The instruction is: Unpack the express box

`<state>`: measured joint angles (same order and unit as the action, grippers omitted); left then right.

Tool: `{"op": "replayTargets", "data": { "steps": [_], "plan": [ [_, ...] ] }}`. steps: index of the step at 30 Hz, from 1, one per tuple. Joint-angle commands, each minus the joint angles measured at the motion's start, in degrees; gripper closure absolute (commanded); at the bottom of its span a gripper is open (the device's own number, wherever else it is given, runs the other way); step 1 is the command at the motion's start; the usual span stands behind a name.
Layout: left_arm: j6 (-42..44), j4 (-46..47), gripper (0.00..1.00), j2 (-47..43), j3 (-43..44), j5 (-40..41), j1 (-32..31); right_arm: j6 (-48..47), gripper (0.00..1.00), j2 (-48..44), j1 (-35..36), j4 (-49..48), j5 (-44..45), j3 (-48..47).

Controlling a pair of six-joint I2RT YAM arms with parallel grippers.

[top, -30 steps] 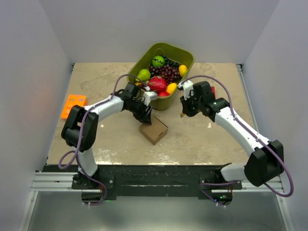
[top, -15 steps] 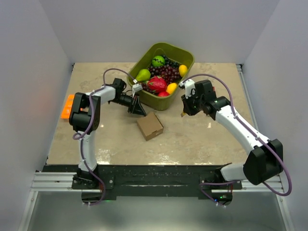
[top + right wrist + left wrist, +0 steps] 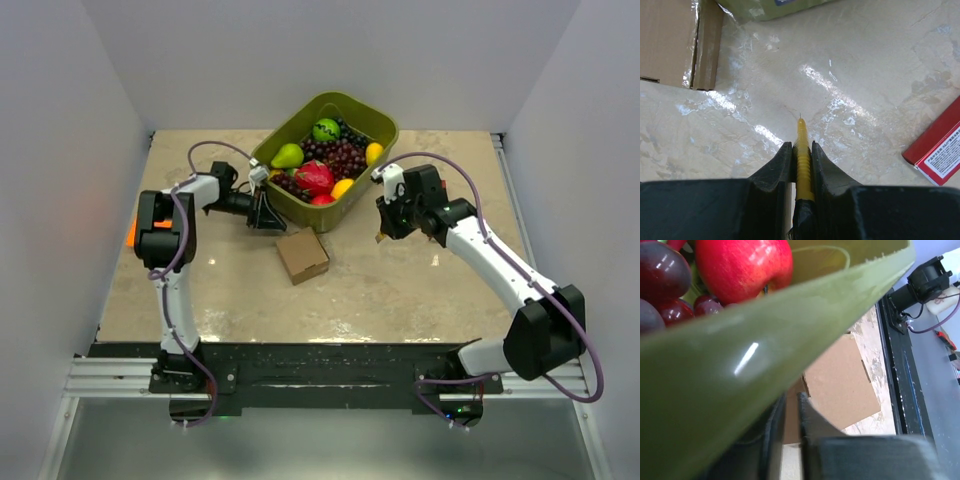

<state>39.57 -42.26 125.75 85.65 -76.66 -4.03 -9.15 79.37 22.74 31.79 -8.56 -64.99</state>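
Note:
The express box is a small brown cardboard box lying closed on the table, just in front of the green fruit tub. In the left wrist view the box shows below the tub's wall. My left gripper is at the tub's near left corner. Its jaws are closed to a thin slit, and their tips meet the tub's rim. My right gripper hovers right of the box, shut on a slim yellow cutter that points down at the bare table. The box's corner shows at the upper left of the right wrist view.
The tub holds an apple, grapes, pears and other fruit. A slim red packet lies on the table right of the right gripper. An orange tray peeks out behind the left arm at the table's left edge.
The left arm swung left, away from the box, and its jaws closed. The tub slid left with it. The box shifted slightly left. The right arm has not moved.

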Motion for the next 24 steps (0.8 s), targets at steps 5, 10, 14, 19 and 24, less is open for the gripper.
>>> {"op": "replayTargets", "data": {
  "steps": [5, 10, 14, 19, 24],
  "plan": [
    [-12.3, 3.7, 0.27, -14.8, -15.0, 18.1, 3.4, -1.8, 1.0, -0.7, -0.2, -1.4, -1.1, -1.6],
    [-19.3, 17.9, 0.0, -24.8, -26.9, 26.9, 3.2, -4.6, 1.0, 1.1, -0.2, -2.5, -7.6, -2.9],
    [-20.1, 23.5, 0.0, -30.7, -32.3, 30.4, 3.1, -7.3, 1.0, 2.5, 1.3, -4.5, -8.7, -3.6],
    [-21.9, 25.3, 0.0, -32.9, -30.8, 35.0, 3.1, -7.1, 1.0, 4.5, 2.0, -4.5, -9.3, -5.9],
    [-28.7, 33.6, 0.0, -34.5, -27.0, 34.2, 2.7, -6.3, 1.0, 4.8, 2.7, -4.8, -9.1, -6.1]
  ]
}}
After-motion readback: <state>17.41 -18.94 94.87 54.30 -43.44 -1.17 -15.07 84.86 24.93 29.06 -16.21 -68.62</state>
